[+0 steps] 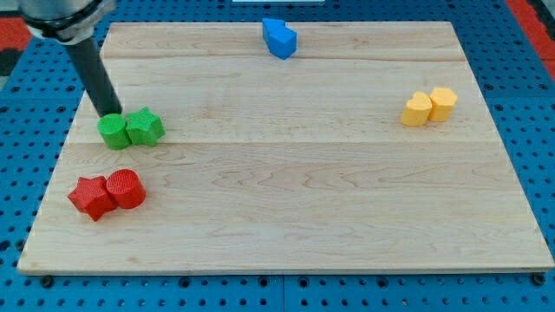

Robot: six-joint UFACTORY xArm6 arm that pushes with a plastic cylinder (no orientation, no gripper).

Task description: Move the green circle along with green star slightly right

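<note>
Touching my tip (111,113), green circle (112,133); green star (145,127) adjoining; claw state untellable

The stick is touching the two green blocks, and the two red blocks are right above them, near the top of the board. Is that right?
Not quite. In the camera view, the red blocks sit below the green circle and green star, toward the view's bottom. My tip is at the green circle's upper edge.

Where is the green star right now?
The green star sits at the view's left, touching the green circle on its left. My tip is at the circle's top edge; the red blocks lie below.
</note>
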